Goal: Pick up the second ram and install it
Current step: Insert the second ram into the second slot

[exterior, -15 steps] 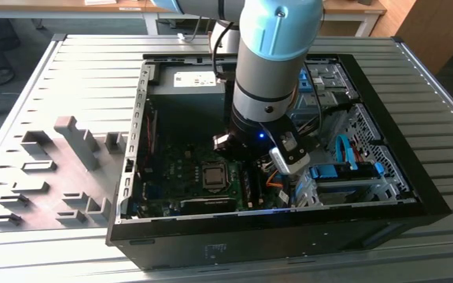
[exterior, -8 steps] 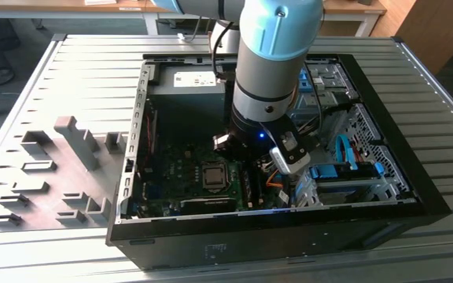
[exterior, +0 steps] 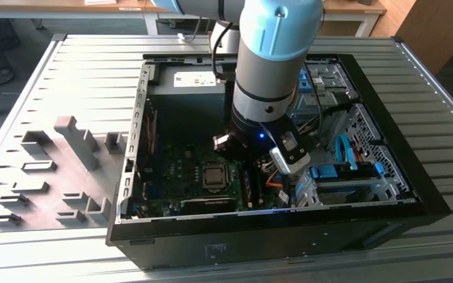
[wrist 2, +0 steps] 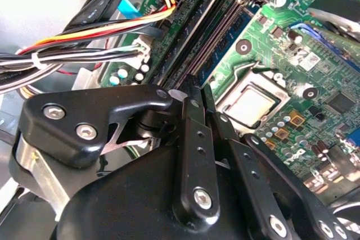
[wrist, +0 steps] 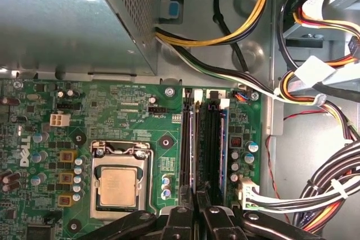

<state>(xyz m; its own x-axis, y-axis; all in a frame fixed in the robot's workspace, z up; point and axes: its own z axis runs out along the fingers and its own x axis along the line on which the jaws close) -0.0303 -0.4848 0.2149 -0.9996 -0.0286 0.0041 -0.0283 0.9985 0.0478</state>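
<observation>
My gripper [wrist: 197,196] is low inside the open computer case [exterior: 134,177], right over the memory slots [wrist: 212,139] beside the processor. In both wrist views its black fingers [wrist 2: 194,133] come together to a very narrow gap. The second ram [wrist: 194,150] shows edge-on as a thin strip that runs from between the fingertips along one slot, standing upright and in line with it. The gripper looks shut on the board's near end. How deep the board sits in the slot is hidden. The blue strip in the second wrist view is a memory board's face with dark chips.
The processor socket [wrist: 118,186] lies close beside the slots. A grey power supply box [wrist: 67,15] and bundles of coloured cables [wrist: 315,82] crowd the far and outer sides. Blue drive-bay latches [exterior: 344,171] sit at the exterior view's right. Grey fixtures [exterior: 61,171] stand on the slatted table.
</observation>
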